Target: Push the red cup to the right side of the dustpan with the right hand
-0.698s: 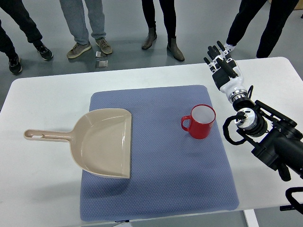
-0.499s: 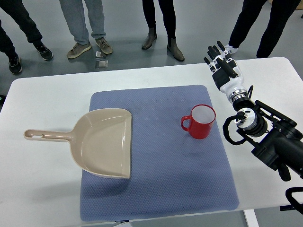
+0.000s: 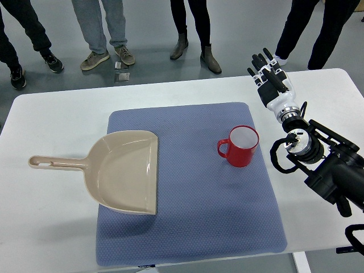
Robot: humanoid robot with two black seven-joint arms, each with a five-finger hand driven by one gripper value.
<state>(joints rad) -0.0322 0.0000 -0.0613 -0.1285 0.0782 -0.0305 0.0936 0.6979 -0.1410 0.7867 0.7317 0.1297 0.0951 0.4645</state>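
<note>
A red cup [image 3: 241,146] with a white inside stands upright on the right part of the blue mat [image 3: 187,187], its handle pointing left. The beige dustpan [image 3: 125,170] lies on the mat's left part, its handle sticking out left over the white table. My right hand [image 3: 271,79] hovers over the table's far right edge, beyond and to the right of the cup, fingers spread and holding nothing. A clear gap separates it from the cup. The left arm does not show.
The white table [image 3: 51,125] carries the mat. Several people's legs and shoes stand on the floor beyond the far edge [image 3: 193,40]. My dark right forearm [image 3: 330,170] crosses the table's right side.
My right hand has shifted slightly to the right and away from me. The cup and dustpan have not moved.
</note>
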